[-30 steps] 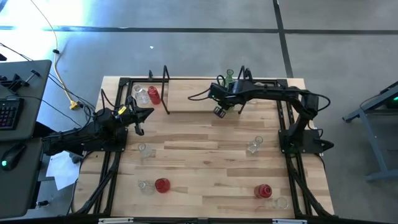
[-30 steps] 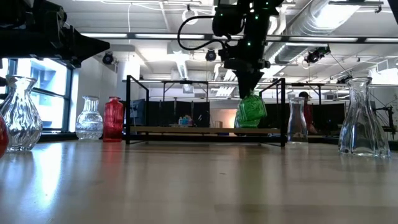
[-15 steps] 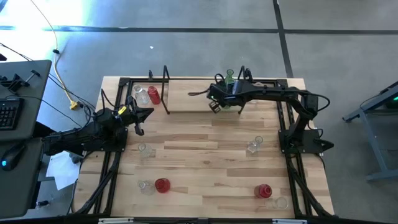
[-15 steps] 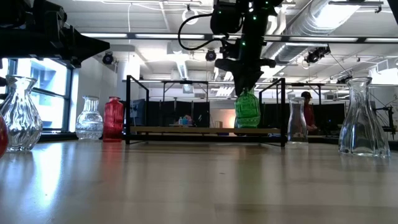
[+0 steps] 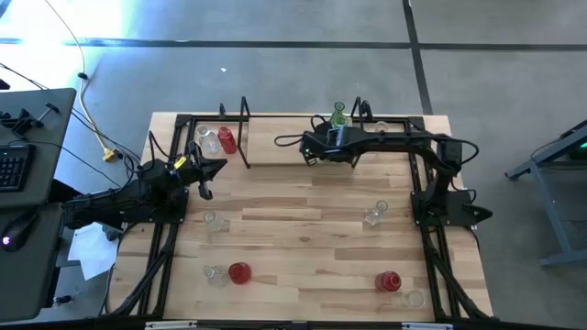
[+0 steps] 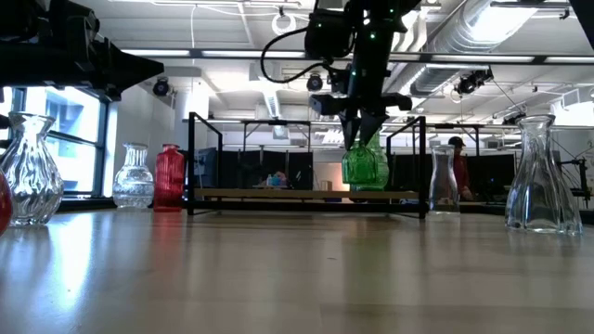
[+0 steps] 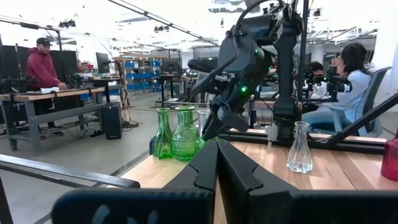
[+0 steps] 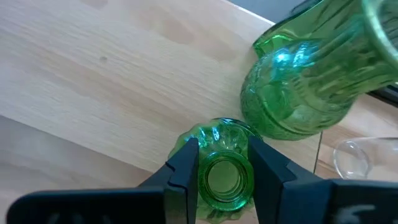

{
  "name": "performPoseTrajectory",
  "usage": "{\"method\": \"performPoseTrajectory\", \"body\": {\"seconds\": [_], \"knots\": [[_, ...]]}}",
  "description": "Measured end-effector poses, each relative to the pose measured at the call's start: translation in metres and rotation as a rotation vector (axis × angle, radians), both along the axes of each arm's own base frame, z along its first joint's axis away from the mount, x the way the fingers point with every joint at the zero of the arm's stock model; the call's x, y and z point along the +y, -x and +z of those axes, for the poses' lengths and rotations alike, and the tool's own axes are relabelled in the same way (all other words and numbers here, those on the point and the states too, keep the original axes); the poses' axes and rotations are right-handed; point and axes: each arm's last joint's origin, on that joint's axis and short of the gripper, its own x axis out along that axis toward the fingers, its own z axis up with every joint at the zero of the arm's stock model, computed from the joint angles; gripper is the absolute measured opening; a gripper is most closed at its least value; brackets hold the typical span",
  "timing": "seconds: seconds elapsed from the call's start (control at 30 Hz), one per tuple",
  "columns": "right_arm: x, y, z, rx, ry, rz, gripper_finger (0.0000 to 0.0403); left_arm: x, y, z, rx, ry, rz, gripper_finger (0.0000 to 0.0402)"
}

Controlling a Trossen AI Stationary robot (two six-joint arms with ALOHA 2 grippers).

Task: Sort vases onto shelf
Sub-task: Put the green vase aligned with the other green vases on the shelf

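With right gripper (image 8: 221, 163) fingers clamped on the green vase (image 8: 225, 174) neck over the shelf (image 5: 284, 147) (far edge, beside another green one (image 8: 311, 81)) — lower straight, release only once seated.

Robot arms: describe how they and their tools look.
Both arms are dark, jointed and boxy, with black cables looping off them. The left tool carries a small yellow marking. The right tool has two flat, dark, wedge-shaped fingers, and green lights glow on its wrist.
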Motion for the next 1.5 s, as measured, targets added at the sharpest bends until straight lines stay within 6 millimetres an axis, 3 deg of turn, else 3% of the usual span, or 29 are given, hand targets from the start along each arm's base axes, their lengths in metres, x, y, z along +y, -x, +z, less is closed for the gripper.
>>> {"method": "performPoseTrajectory", "body": {"seconds": [0.23, 0.5, 0.73, 1.03, 1.2, 1.37, 1.5], "knots": [[-0.001, -0.003, -0.005, -0.005, 0.001, -0.009, 0.0087, 0.000, 0.000, 0.000, -0.002, 0.003, -0.002, 0.0003], [-0.001, -0.003, -0.005, -0.011, 0.014, -0.026, 0.0136, 0.000, 0.000, 0.000, -0.002, 0.003, -0.002, 0.0003], [-0.002, -0.003, -0.005, -0.001, 0.034, -0.025, 0.0156, 0.000, 0.000, 0.000, -0.001, 0.003, -0.001, 0.0003], [-0.002, -0.003, -0.004, 0.018, 0.051, -0.005, 0.0158, 0.000, 0.000, 0.000, -0.002, 0.003, -0.001, 0.0003], [0.000, -0.008, 0.009, 0.006, 0.067, 0.037, 0.0158, 0.000, 0.000, 0.000, -0.002, 0.003, -0.001, 0.0003], [0.014, -0.016, 0.027, 0.003, 0.088, 0.130, 0.0155, 0.000, 0.000, 0.000, -0.002, 0.003, -0.001, 0.0003], [0.031, -0.022, 0.023, -0.017, 0.019, 0.251, 0.0128, 0.000, 0.000, 0.000, -0.002, 0.003, -0.001, 0.0003]]}}
